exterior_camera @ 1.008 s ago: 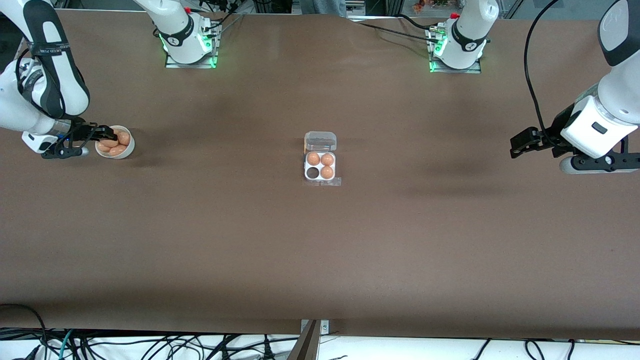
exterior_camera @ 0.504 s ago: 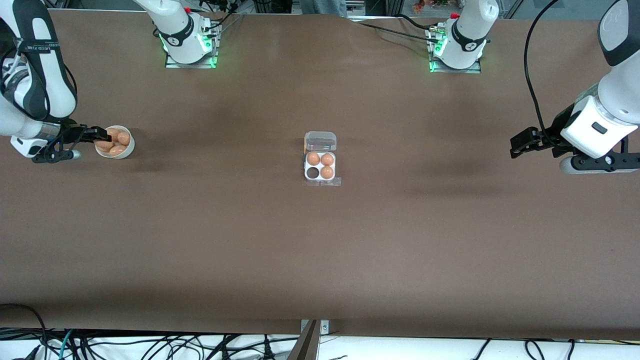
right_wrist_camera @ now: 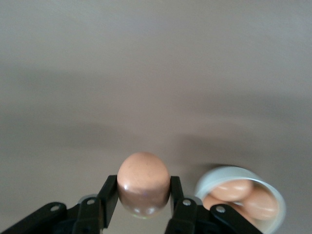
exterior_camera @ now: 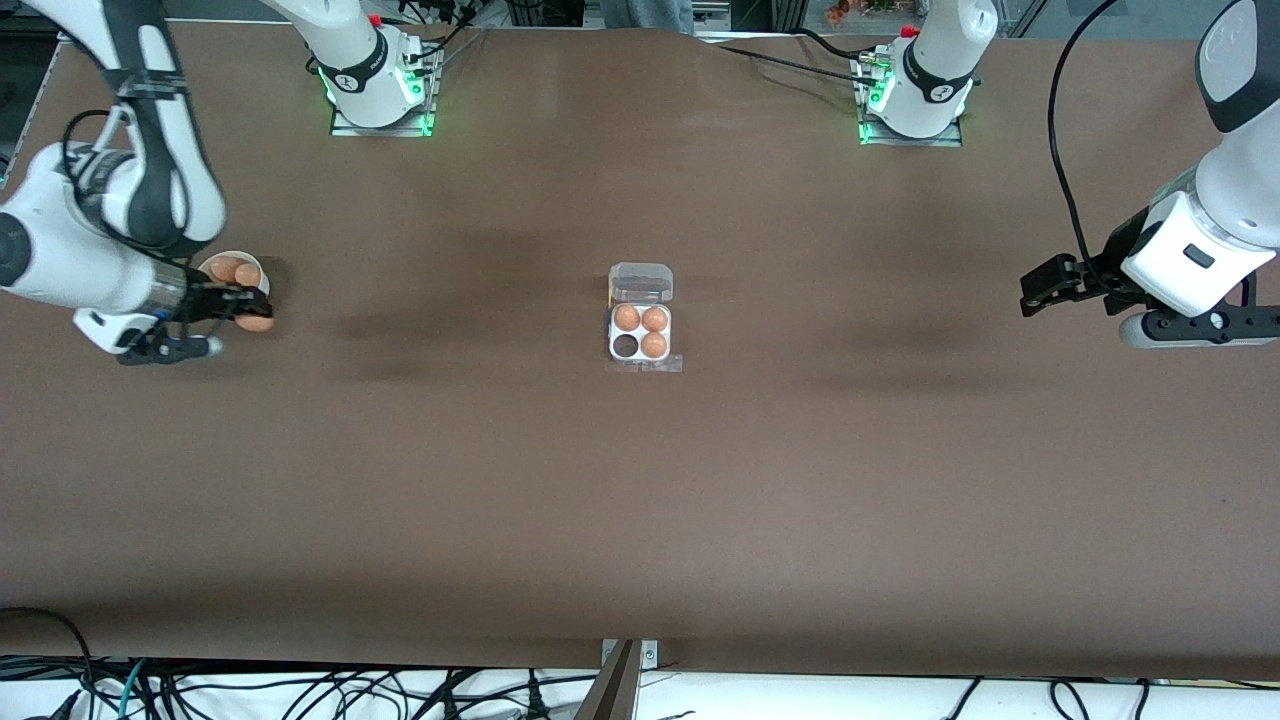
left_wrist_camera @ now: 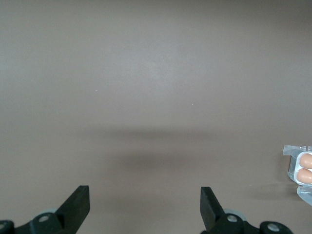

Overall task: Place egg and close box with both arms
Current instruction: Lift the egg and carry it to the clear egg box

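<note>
My right gripper (exterior_camera: 248, 316) is shut on a tan-orange egg (exterior_camera: 256, 322) and holds it in the air just beside the round white bowl (exterior_camera: 262, 283); the right wrist view shows the egg (right_wrist_camera: 144, 181) clamped between the two fingers. The box (exterior_camera: 640, 335) is a white four-cell tray at the table's middle with its clear lid (exterior_camera: 641, 283) lying open. It holds three eggs, and the cell nearest the camera toward the right arm's end is empty. My left gripper (exterior_camera: 1040, 290) is open and waits above the left arm's end of the table; its view shows the box's edge (left_wrist_camera: 302, 168).
The white bowl (right_wrist_camera: 229, 176) holds more eggs of the same look and sits at the right arm's end of the table. Two arm bases with green lights stand along the table's top edge. Cables hang along the edge nearest the camera.
My right gripper closed on an egg in the bowl, then lifted it out and drew it clear of the bowl. The left arm has not moved.
</note>
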